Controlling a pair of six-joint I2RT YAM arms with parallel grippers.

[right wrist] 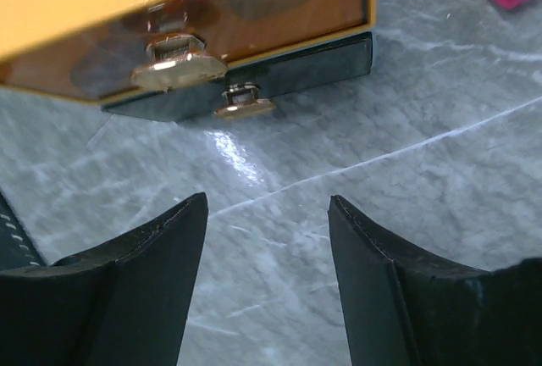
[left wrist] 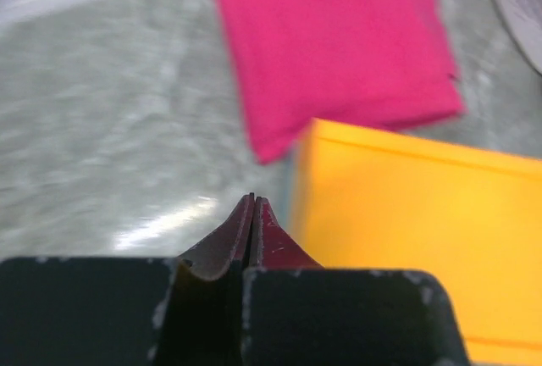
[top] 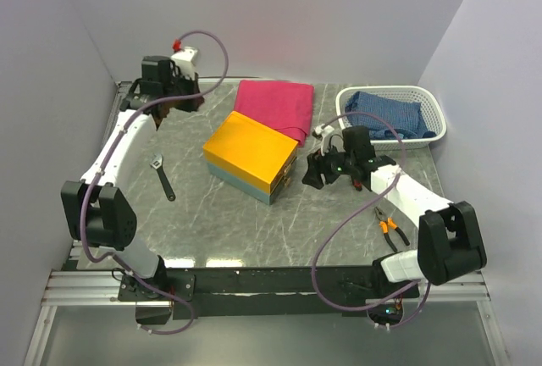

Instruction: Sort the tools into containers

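Observation:
The box (top: 251, 156) with an orange-yellow top and pale teal base stands closed mid-table. My right gripper (top: 312, 175) is open and empty just right of it; in the right wrist view (right wrist: 267, 209) its metal latch (right wrist: 178, 65) lies ahead, beyond the fingertips (right wrist: 193, 213). My left gripper (top: 185, 102) is at the far left back, shut with nothing visible between its fingers (left wrist: 252, 202); the box top (left wrist: 406, 230) lies ahead of it. A dark adjustable wrench (top: 163, 177) lies left of the box. Small orange-handled pliers (top: 391, 229) lie at the near right. A red tool is partly in view beneath my right arm.
A pink folded cloth (top: 275, 105) lies behind the box and also shows in the left wrist view (left wrist: 330, 44). The white slotted basket (top: 434, 108) at the back right holds a blue cloth (top: 385, 114). Grey walls close in the table's left, back and right.

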